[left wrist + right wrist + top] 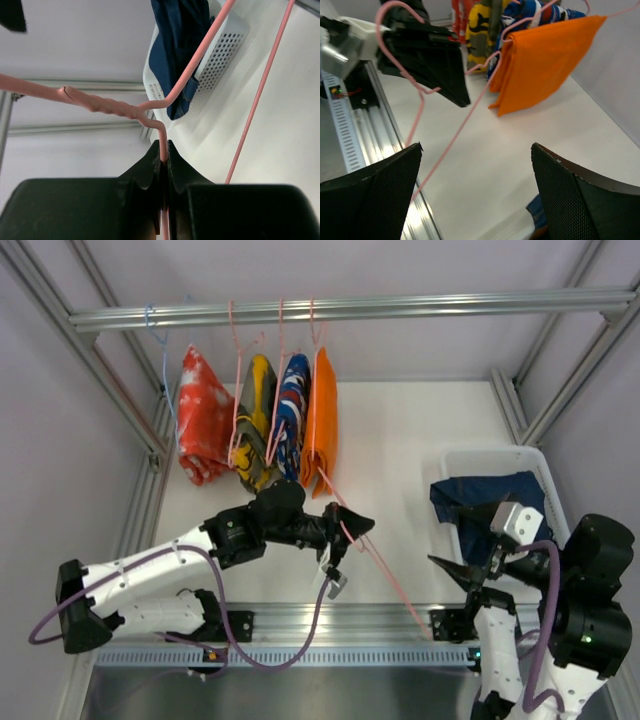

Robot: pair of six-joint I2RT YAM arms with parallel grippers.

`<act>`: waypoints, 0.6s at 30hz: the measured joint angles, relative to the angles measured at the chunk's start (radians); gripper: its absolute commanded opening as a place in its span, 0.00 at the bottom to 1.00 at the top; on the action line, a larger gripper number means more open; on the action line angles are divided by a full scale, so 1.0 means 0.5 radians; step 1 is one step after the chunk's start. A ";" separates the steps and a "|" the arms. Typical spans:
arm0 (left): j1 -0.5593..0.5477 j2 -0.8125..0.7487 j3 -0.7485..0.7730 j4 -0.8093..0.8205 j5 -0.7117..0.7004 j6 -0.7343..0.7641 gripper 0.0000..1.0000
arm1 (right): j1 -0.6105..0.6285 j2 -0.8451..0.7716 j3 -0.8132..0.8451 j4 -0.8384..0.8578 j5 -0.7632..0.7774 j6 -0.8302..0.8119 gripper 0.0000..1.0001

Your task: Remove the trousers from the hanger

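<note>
The pink wire hanger [385,565] is bare and slants from the middle of the table down to the front rail. My left gripper [352,530] is shut on its neck, just below the twisted wire [107,106], with the wire pinched between the jaws [164,150]. The dark navy trousers [480,502] lie crumpled in the white basket [530,455] at the right, also seen in the left wrist view [175,40]. My right gripper [465,543] is open and empty beside the basket, jaws wide apart [476,147], with the hanger wire [450,132] beyond them.
Several garments hang from pink hangers on the rear rail [400,308]: yellow patterned [258,420], blue patterned [292,410], orange [322,420]. A pale blue hanger [160,350] holds a red-white garment at the left. An aluminium rail [300,618] runs along the near edge.
</note>
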 measured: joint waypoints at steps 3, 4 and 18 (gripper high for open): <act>0.053 0.024 0.000 0.000 -0.034 -0.022 0.00 | -0.002 -0.060 -0.044 -0.002 -0.168 0.067 0.89; 0.069 0.027 0.000 0.002 -0.036 -0.029 0.00 | -0.005 -0.079 -0.076 -0.004 -0.199 0.082 0.88; 0.085 0.143 0.179 -0.005 0.026 -0.053 0.00 | -0.048 0.031 -0.459 0.036 -0.262 0.369 0.73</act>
